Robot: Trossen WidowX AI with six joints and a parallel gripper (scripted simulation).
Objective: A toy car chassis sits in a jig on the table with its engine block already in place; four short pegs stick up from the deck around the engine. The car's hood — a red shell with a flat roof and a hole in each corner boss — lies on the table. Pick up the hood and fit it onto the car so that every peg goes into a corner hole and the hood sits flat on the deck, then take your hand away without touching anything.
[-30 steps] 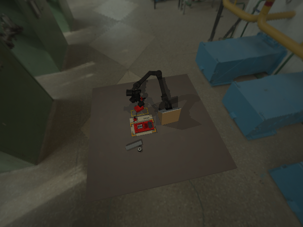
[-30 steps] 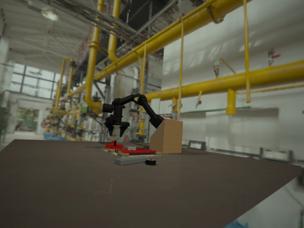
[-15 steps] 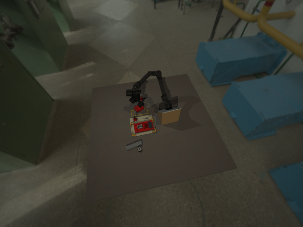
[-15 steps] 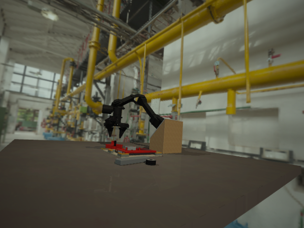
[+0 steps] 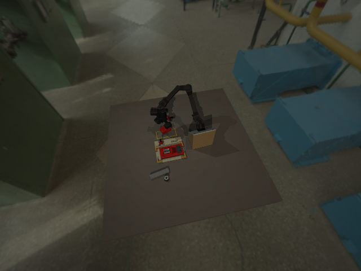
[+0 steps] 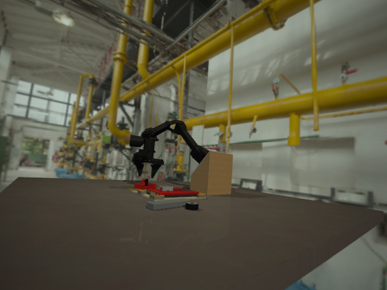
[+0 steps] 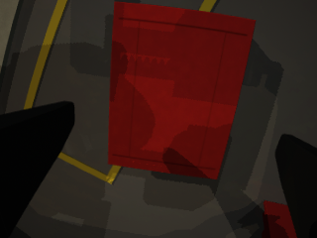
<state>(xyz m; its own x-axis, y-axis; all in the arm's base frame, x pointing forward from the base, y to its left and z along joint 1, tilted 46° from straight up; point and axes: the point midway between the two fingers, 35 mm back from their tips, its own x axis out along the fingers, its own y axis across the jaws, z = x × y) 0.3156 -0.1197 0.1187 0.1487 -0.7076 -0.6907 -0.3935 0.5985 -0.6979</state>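
The red hood (image 5: 165,130) (image 6: 138,186) (image 7: 173,99) lies roof up on the table, turned askew across one long side of the yellow outline (image 7: 45,55). My gripper (image 5: 169,121) (image 6: 146,176) (image 7: 176,128) is open and empty above the hood, fingers pointing down. In the wrist view the hood shows between and beyond the two fingers, with a gap on each side. The red chassis (image 5: 172,155) (image 6: 187,192) sits in the cream jig (image 5: 167,143), with the grey engine block (image 5: 166,151) (image 6: 165,188) on its deck. The pegs are too small to make out. The hood's corner holes are hidden.
A small red clamp with a black handle (image 5: 161,142) (image 6: 146,182) stands at the jig's edge near the hood. Another red piece (image 5: 168,117) (image 7: 277,218) lies behind the hood. A grey bar (image 5: 159,173) (image 6: 165,204), a wheel (image 5: 166,178) (image 6: 191,206) and a wooden block (image 5: 202,140) (image 6: 218,174) are around the jig.
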